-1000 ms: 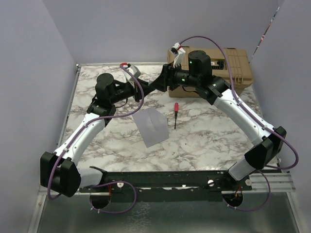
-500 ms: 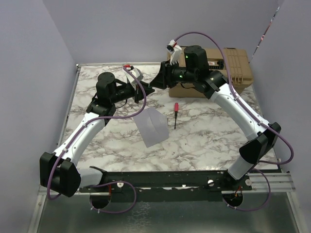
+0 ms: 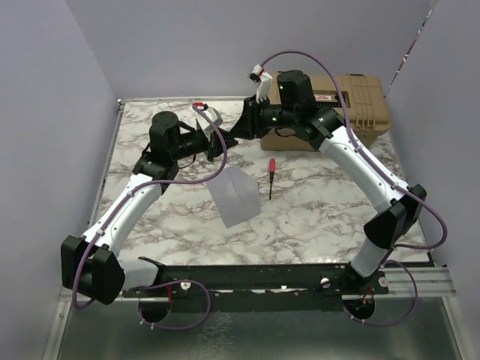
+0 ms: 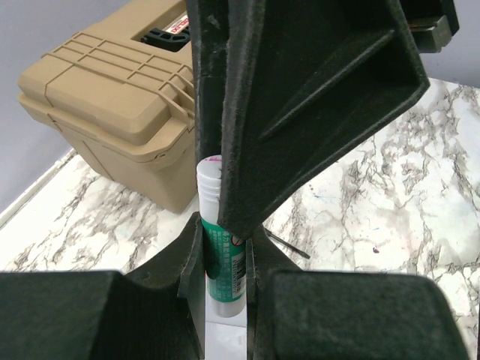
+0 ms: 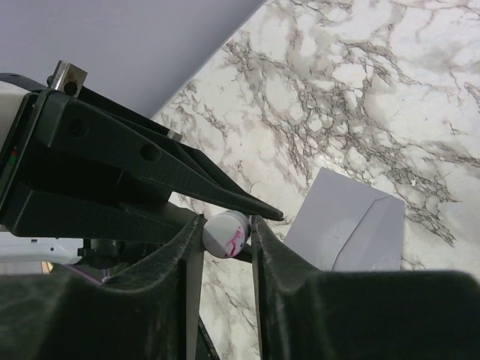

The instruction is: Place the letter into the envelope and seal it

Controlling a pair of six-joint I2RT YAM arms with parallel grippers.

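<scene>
1. Left pincer [image 3: 219,142]: closed on the glue stick [image 4: 223,279]. The fingers clamp the green-labelled body from both sides. I hold the stick in the air above the far middle of the table [image 3: 315,206], its white end pointing towards my right arm.

2. Right pincer [image 5: 226,234]: meets the left one tip to tip. Its fingers stand on either side of the stick's white, pink-smeared end, very close to it. I cannot tell whether they press on it or stand just clear.

3. Envelope [image 3: 237,193]: lies flat on the marble near the table's middle, on the near side of both pincers and apart from them. It sits skewed to the table's edges.

4. Screwdriver [image 3: 271,177]: red-handled, on the table just right of the envelope, not touching it.

5. Case [image 3: 364,101]: tan, at the far right corner, lid down.
</scene>
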